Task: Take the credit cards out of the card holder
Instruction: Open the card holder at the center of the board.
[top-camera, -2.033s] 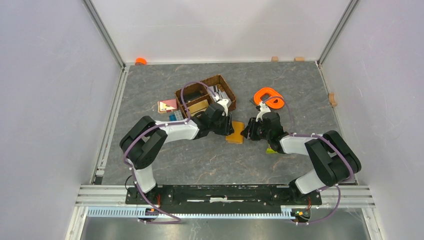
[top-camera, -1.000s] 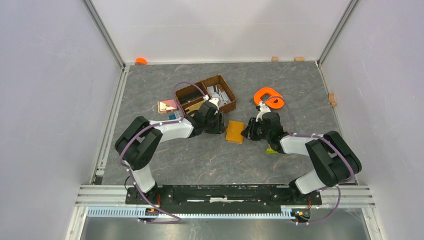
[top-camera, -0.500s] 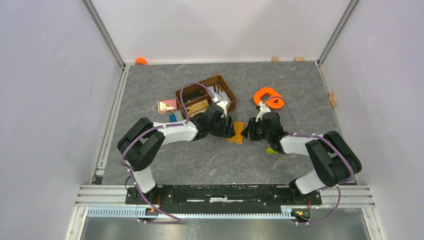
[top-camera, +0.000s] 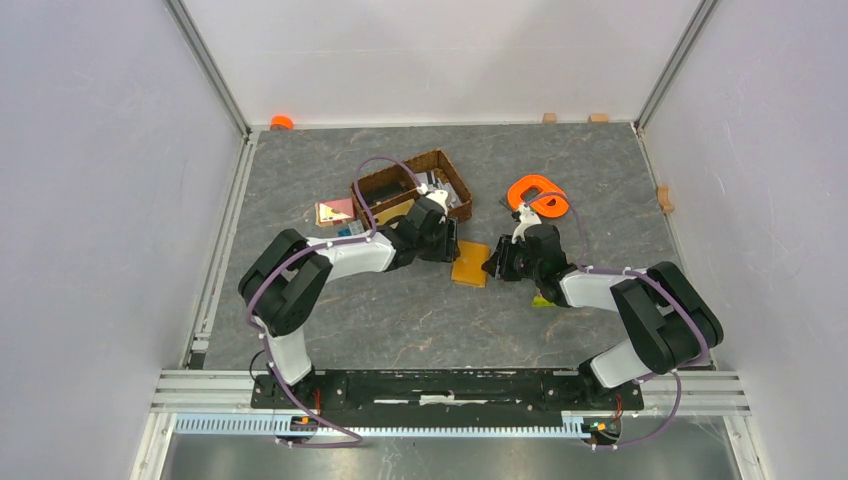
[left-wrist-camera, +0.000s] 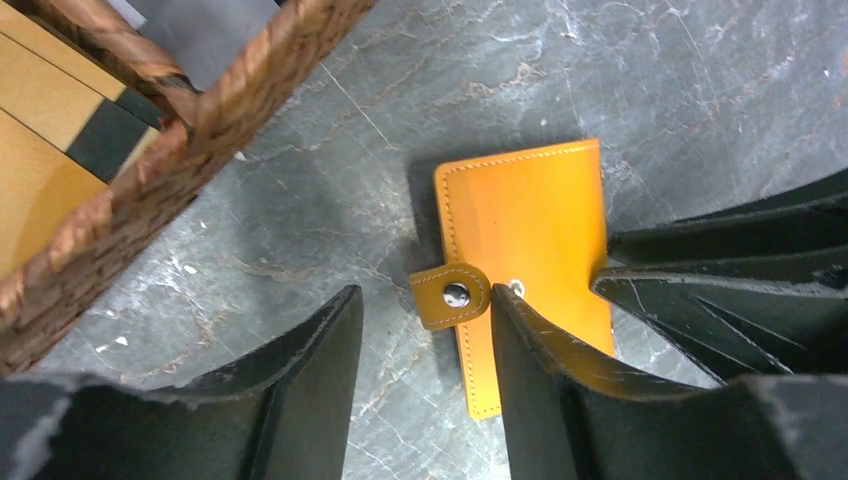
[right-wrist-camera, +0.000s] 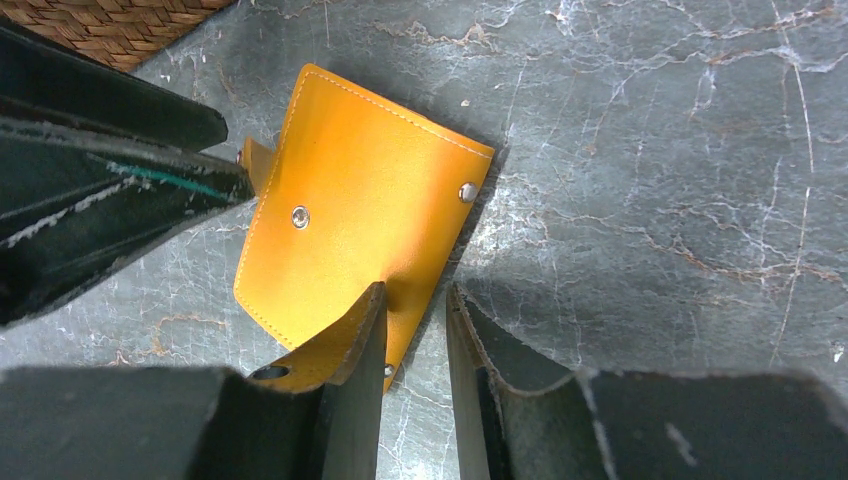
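A wicker basket (left-wrist-camera: 215, 120) sits up and to the left of the holder (left-wrist-camera: 525, 230), well clear of it. The holder lies flat on the grey counter (right-wrist-camera: 650, 200) near the middle, folded shut with its orange cover up.

The left tool (left-wrist-camera: 425, 300) hangs at the holder's left edge. Its jaws are moderately wide and grip nothing. The closure tab (left-wrist-camera: 450, 297) sticks out from that edge into the gap between them. The tab looks undone, as its snap sits off the cover and a bare stud (left-wrist-camera: 517, 288) shows just right of it.

At the holder's right edge is the right tool (right-wrist-camera: 416, 292). Its jaws are narrow and part open astride that edge, one finger over the cover and the other down beside it on the counter. It seems to be steadying the holder.

An orange ring (top-camera: 522, 187) lies up and to the right of the holder, apart from it.

My reading is that the task is at an early stage. The clasp is free, but the holder has not been opened, and no card can be seen coming out of it. What is left is to fold the cover back, then draw out each card.
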